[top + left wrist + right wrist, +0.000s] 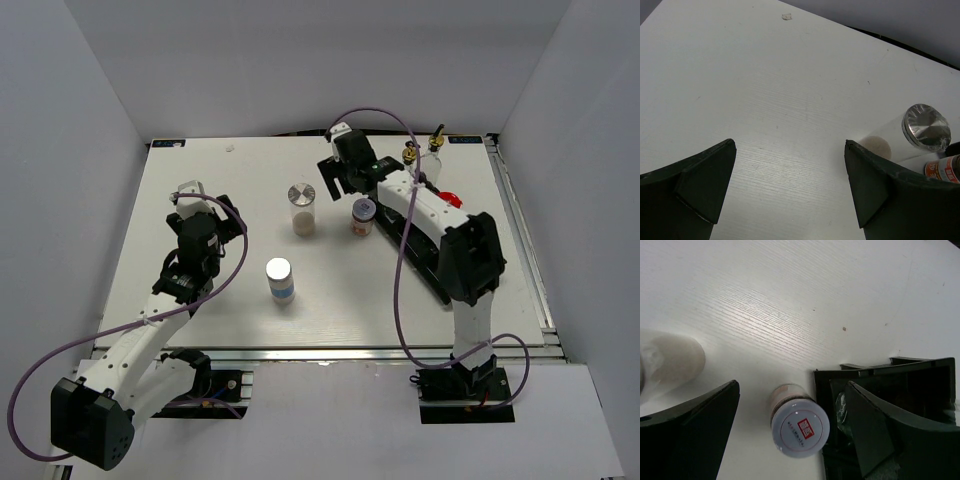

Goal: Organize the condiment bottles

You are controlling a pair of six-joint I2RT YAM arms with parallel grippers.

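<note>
1. White table [200, 330], grey walls around it; one black tray [875, 368] on the right.
2. Left gripper [789, 150] and right gripper [791, 387] are both spread wide and hold nothing.
3. Six bottles, all upright, long axes vertical:
   - Three silver-lidded mid-table: clear jar [301, 210], red-labelled jar [363, 220], and blue-labelled jar [281, 284] nearer.
   - Two gold-pourer bottles [410, 156] far right.
   - One red-lidded jar [450, 198] right, partly hidden by the arm.

Walls: plain pale panels; left wall [60, 150], back wall [320, 60] and right wall [590, 150] box the table [340, 320] on three sides.
Surface: white, fine wood grain, a few dark specks.
Near edge: metal rail [330, 353]; white beyond it, possibly floor.
Light: even, soft shadows, mild sheen on the grain.
</note>
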